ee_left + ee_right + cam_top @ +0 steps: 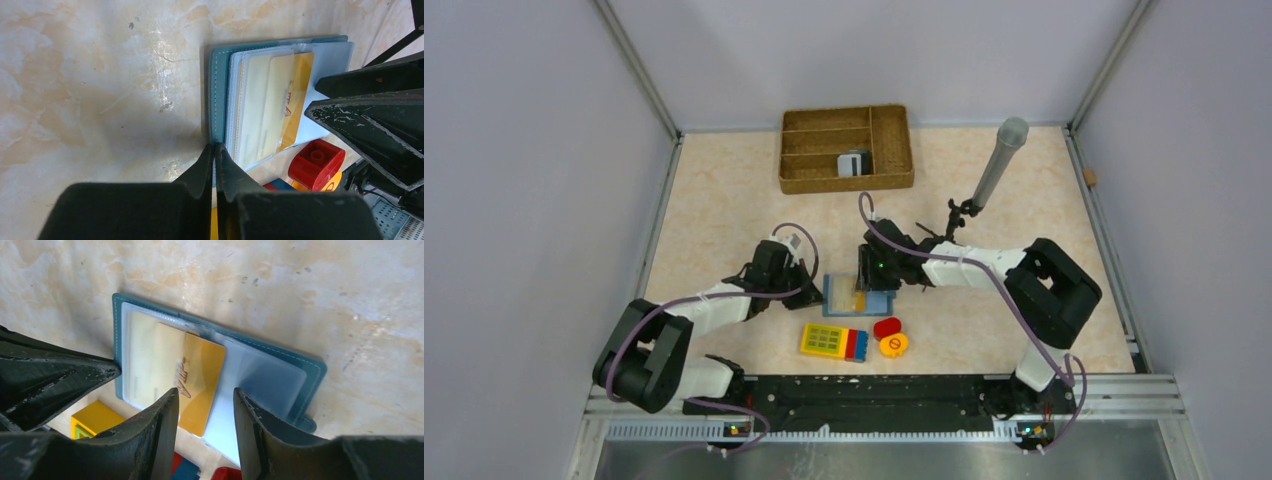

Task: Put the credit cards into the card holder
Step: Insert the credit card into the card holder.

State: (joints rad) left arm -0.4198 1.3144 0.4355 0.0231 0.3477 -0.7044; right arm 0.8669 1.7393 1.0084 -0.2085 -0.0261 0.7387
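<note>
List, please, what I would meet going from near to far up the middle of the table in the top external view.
Yellow keypad block → open teal card holder → brown wicker tray.

No word, brand or number can be read in any view. The thin golden-yellow plastic card (200, 385), half inside a clear sleeve of the open teal-blue folding wallet (310, 365), bears a small brown slanted script mark near its middle, too blurred to spell out. The round orange disc (893, 345) carries a red ring-shaped sign, and the thick yellow keypad block (826, 340) has a grid of green keys with markings too small to read.
</note>
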